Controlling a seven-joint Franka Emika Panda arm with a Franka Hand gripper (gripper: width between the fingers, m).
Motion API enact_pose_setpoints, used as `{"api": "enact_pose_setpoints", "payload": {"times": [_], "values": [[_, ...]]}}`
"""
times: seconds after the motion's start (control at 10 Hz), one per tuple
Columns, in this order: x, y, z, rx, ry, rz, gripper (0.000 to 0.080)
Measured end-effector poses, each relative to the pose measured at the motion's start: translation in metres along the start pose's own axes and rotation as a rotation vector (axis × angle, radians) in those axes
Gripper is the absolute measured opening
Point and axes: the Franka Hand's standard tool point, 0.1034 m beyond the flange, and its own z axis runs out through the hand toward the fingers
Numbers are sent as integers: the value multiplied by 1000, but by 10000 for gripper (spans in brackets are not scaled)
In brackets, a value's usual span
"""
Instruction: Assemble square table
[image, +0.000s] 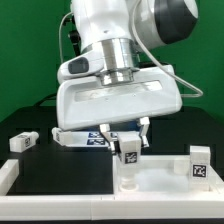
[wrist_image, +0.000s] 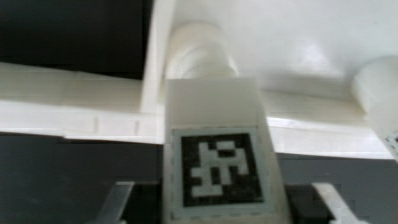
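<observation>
My gripper is shut on a white leg with a black-and-white tag and holds it upright over the square table top, the wide white plate at the front. The leg's lower end reaches down to the top; I cannot tell whether it touches. In the wrist view the tagged leg sits between both fingers of the gripper. Its rounded far end points at the white table top.
A second tagged leg stands on the table top at the exterior view's right. A further leg lies on the black table at the left. The marker board lies behind the gripper. A green backdrop closes the rear.
</observation>
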Motion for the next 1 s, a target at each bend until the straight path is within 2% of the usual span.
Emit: {"api": "enact_pose_setpoints", "payload": {"times": [0.1, 0.3, 0.5, 0.7, 1.0], "values": [[1, -1, 0, -5, 3, 14, 290], [0, 5, 0, -12, 4, 21, 290], [0, 12, 1, -30, 18, 27, 290], [-3, 14, 9, -28, 11, 38, 290], [3, 15, 14, -49, 39, 66, 290]]}}
